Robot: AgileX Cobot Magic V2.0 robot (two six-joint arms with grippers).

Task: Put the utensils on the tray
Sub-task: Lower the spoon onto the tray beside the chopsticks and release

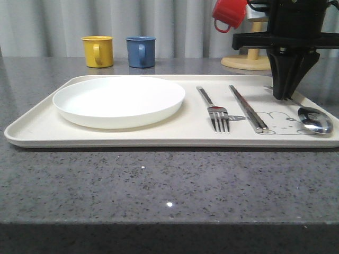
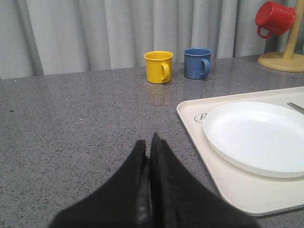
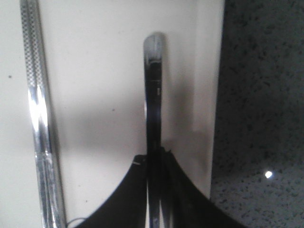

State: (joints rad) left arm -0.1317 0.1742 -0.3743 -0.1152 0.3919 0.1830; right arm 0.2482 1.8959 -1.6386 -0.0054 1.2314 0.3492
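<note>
The cream tray (image 1: 180,132) lies across the table with a white plate (image 1: 119,99) on its left half. A silver fork (image 1: 214,108) and a pair of chopsticks (image 1: 248,108) lie side by side on the tray right of the plate. The spoon (image 1: 315,120) rests its bowl on the tray's right end. My right gripper (image 1: 283,95) points down over the spoon's handle (image 3: 153,80) and is shut on it, next to the chopsticks (image 3: 38,118). My left gripper (image 2: 148,145) hangs shut and empty over bare table, left of the tray (image 2: 199,128).
A yellow mug (image 1: 98,51) and a blue mug (image 1: 141,51) stand behind the tray. A red mug (image 1: 229,13) hangs on a wooden stand (image 1: 249,61) at the back right. The tray's right rim (image 3: 216,95) runs close beside the spoon handle.
</note>
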